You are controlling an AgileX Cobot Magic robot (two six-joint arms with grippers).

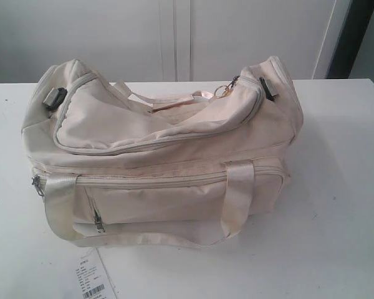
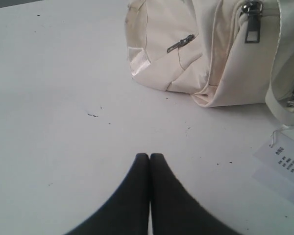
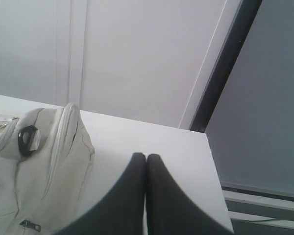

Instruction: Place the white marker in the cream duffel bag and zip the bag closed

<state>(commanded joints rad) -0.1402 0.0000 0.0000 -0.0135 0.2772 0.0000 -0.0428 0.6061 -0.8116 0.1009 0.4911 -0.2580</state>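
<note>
The cream duffel bag lies across the middle of the white table, its top flap zipped round, with a gold charm at the far right end of the zip. The white marker is out of view. Neither arm shows in the exterior view. My left gripper is shut and empty over bare table, a short way from the bag's end. My right gripper is shut and empty, raised beside the bag's other end.
A white paper barcode tag lies on the table at the bag's front left, and it also shows as the tag in the left wrist view. The table's far edge meets a white wall and a dark post.
</note>
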